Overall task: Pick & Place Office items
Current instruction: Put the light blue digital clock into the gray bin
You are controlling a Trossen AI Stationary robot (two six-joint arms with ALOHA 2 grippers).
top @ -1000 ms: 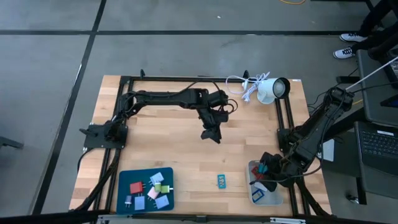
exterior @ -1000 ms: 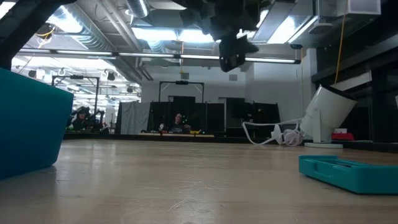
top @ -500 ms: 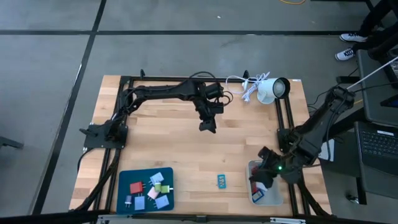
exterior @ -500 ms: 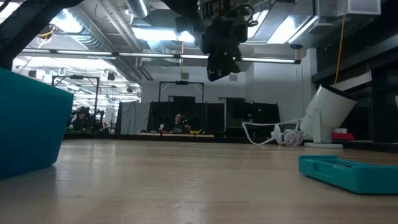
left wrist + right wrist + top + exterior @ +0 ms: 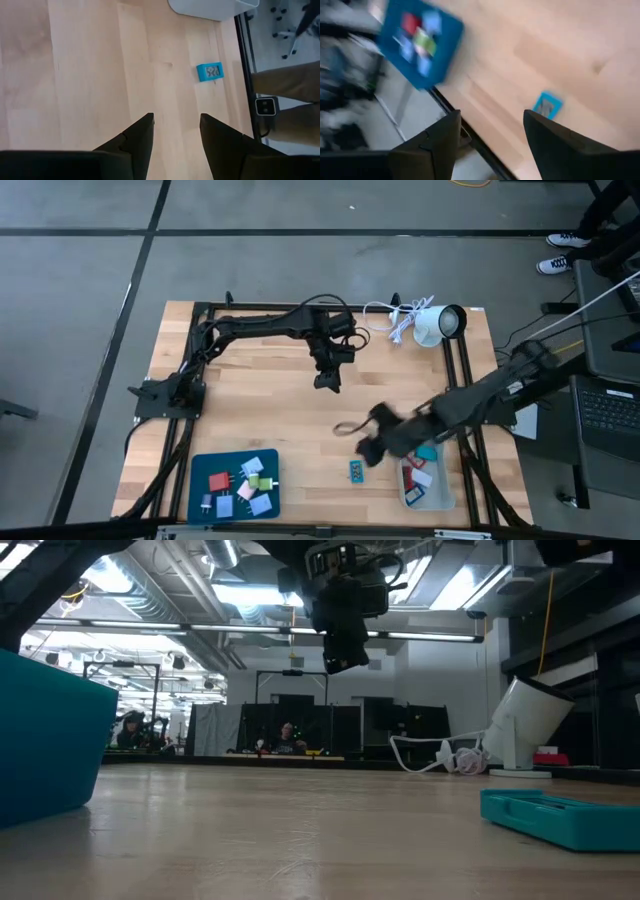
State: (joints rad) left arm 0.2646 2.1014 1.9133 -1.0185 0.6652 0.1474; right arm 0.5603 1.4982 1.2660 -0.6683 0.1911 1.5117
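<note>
One small teal piece [image 5: 358, 470] is lying alone on the bare wood near the front edge of the table [image 5: 290, 420], and we are seeing the right gripper [image 5: 366, 448] hanging just beside it, smeared by motion in the high view. In the right wrist view its two dark fingers [image 5: 552, 142] are standing apart with nothing between them, and the teal piece is sitting on the wood beyond them. We are finding the other office items in two places: a cluster of red, green, pink and pale pieces [image 5: 240, 483] lying on the blue tray [image 5: 200, 465] at the front left, and a few red and teal pieces [image 5: 420, 470] lying in the pale bin [image 5: 408, 498] at the front right, just beside the right arm.

We are seeing the left gripper [image 5: 326, 380] hovering well above the table's middle, well apart from every piece, its fingers [image 5: 135, 142] parted and empty. Open wood is stretching between the tray and the teal piece.

We are noticing the white lamp [image 5: 438, 323] and its cord [image 5: 385, 315] lying at the back right corner. The low view is cutting off the tray at the picture's left edge.
</note>
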